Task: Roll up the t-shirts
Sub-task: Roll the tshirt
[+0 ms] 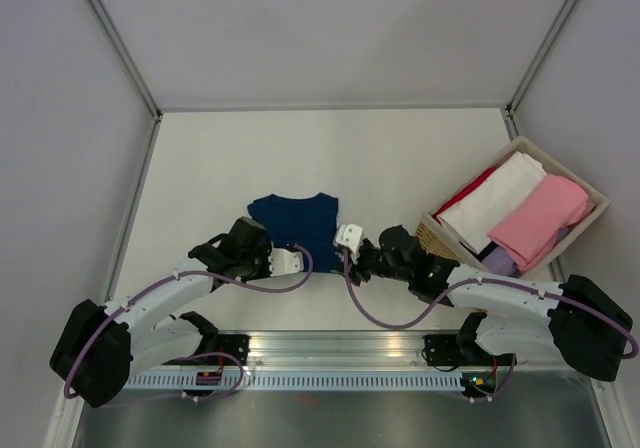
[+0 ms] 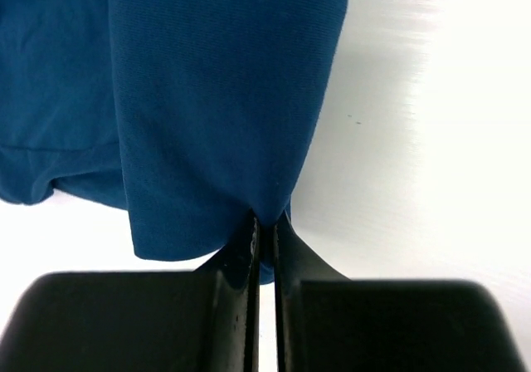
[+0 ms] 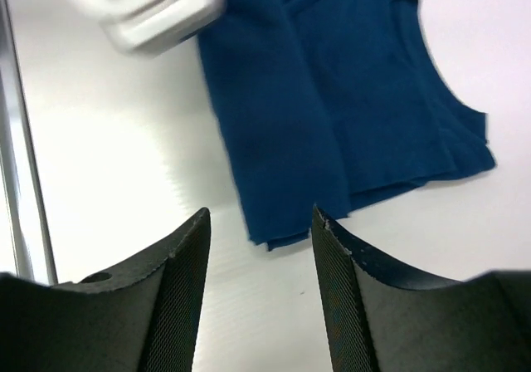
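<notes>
**Left gripper (image 2: 264,221) bites the navy shirt (image 2: 216,98)**

Jaws clamped on its near hem. Right gripper (image 3: 261,216) hangs just short of it, jaws apart. The shirt lies folded mid-bench (image 1: 400,158). Far right, a basket (image 1: 432,236) holds other shirts (image 1: 540,218).

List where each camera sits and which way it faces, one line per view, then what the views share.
Top external: above and behind the arms, looking down on the table; both arms, left claw and right claw show.
Left wrist: on the left arm, looking along its fingers, shut on an edge of the navy t-shirt.
Right wrist: on the right arm, low, facing the shirt past its open fingers.
Shared: all three show the navy t-shirt; the right wrist view also catches the left claw's white body.
</notes>
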Motion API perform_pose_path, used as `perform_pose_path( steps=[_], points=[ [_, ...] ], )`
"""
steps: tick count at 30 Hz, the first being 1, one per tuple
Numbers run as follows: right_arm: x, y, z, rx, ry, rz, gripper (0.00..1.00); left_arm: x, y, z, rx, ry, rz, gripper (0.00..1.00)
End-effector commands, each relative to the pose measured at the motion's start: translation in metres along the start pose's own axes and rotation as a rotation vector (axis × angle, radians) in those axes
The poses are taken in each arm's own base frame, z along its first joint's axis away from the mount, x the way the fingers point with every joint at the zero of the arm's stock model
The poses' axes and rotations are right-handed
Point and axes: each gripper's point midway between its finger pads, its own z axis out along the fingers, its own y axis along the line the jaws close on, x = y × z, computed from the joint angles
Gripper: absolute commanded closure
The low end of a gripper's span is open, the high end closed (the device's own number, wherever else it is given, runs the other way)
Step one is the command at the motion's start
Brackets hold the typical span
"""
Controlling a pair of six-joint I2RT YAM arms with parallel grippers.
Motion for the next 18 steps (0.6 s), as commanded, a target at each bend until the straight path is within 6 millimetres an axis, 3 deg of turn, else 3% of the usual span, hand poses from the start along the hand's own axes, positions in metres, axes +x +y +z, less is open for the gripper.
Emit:
perform_pose_path(
  steps=[1, 7, 13, 16, 18],
  points=[
    [0.008, 0.004, 0.005, 0.06, 0.007, -0.289, 0.42, -0.009, -0.016, -0.008, 0.126, -0.031, 0.01, 0.98],
    [0.027, 0.021, 0.026, 0.13, 0.124, -0.518, 0.41, -0.005, -0.01, -0.01, 0.127, -0.012, -0.007, 0.98],
    [0.031, 0.02, 0.046, 0.194, 0.183, -0.613, 0.39, -0.011, -0.01, -0.012, 0.14, -0.035, -0.022, 0.98],
    [0.045, 0.017, 0.054, 0.21, 0.235, -0.62, 0.38, -0.01, -0.011, -0.012, 0.146, -0.031, -0.023, 0.98],
    [0.065, 0.014, 0.06, 0.218, 0.311, -0.626, 0.46, -0.01, -0.012, -0.013, 0.153, -0.028, -0.024, 0.98]
  ],
)
